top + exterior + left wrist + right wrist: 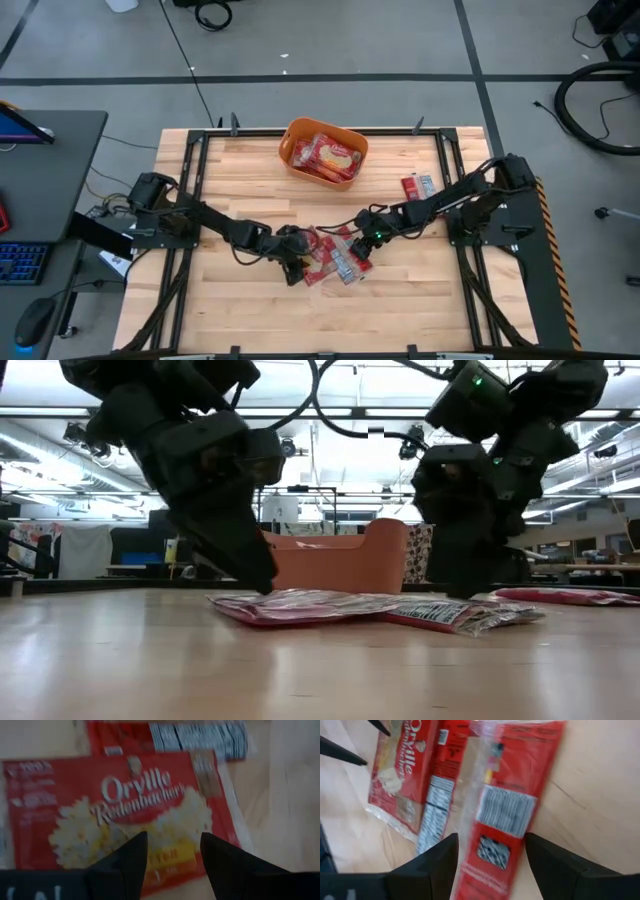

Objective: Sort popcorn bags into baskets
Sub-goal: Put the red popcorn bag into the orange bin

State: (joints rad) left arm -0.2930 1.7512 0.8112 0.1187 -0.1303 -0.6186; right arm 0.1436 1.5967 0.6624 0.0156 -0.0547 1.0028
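left wrist view: popcorn bag (125, 810) under spread left fingers (131, 862).

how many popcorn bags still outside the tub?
About 3 visible: two red flat popcorn packets overlapping between the two grippers at table centre, one packet alone right of the orange plastic tub. Overlap may hide more.

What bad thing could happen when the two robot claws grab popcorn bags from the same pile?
The left gripper and right gripper both hang open over one small overlapping pile of popcorn bags, so the arms might bump. Because the bags overlap, a gripper may pinch two at once or drag a neighbour along. One bag lies apart near the right arm and could be forgotten outside the orange tub.
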